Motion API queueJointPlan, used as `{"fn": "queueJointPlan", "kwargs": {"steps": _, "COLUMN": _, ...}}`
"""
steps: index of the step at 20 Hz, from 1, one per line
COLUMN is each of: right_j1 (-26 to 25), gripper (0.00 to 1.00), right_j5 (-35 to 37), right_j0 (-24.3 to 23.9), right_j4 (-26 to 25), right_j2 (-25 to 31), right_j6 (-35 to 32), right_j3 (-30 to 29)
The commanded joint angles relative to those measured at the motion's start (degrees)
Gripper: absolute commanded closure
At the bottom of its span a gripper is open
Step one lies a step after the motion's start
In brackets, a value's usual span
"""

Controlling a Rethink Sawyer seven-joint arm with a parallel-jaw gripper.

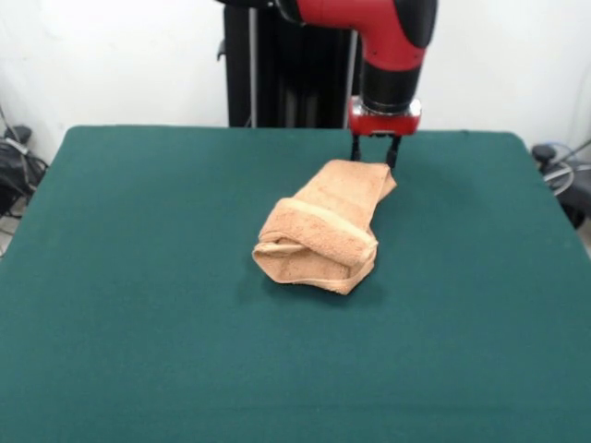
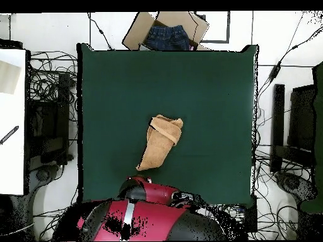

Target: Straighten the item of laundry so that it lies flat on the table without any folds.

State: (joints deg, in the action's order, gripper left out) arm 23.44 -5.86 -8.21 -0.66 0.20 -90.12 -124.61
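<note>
Hanging from the red arm, the gripper (image 1: pixel 374 152) stands at the far tip of the towel (image 1: pixel 323 229) in the front view, its two dark fingers (image 1: pixel 355 148) spread with a gap between them, one on either side of the cloth's narrow end; whether they touch the terry or only straddle it I cannot tell, and nothing is lifted. That towel lies near the middle of the table (image 1: pixel 129 305), rolled and doubled over itself, thick at the near end where a hemmed fold curls under, tapering toward the gripper. Seen from overhead, the towel (image 2: pixel 160 143) shows as a wedge pointing toward the robot's base, its broad folded end away from it, and the arm covers the gripper. I judge the step in hand to be taking hold of the pointed end. To do it well, the fingers should pinch only the top layer at the corner, low enough to catch the hem, then lift and draw away from the bulk so the folds can fall open rather than drag along.
</note>
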Motion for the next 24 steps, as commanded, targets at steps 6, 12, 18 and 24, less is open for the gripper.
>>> {"fn": "queueJointPlan", "kwargs": {"steps": 6, "right_j1": -7.0, "gripper": 0.00, "right_j5": -7.1, "right_j0": 0.5, "right_j4": -1.3, "right_j2": 3.7, "right_j6": -9.7, "right_j3": 10.7}}
{"fn": "queueJointPlan", "kwargs": {"steps": 12, "right_j1": -8.5, "gripper": 0.00, "right_j5": -8.0, "right_j0": 0.3, "right_j4": -2.2, "right_j2": 4.1, "right_j6": -9.9, "right_j3": 12.0}}
{"fn": "queueJointPlan", "kwargs": {"steps": 18, "right_j1": -5.7, "gripper": 0.00, "right_j5": -3.9, "right_j0": 1.1, "right_j4": -0.8, "right_j2": 3.9, "right_j6": -9.7, "right_j3": 11.8}}
{"fn": "queueJointPlan", "kwargs": {"steps": 24, "right_j1": -1.7, "gripper": 0.00, "right_j5": 1.4, "right_j0": 0.7, "right_j4": -0.1, "right_j2": 4.1, "right_j6": -8.6, "right_j3": 11.2}}
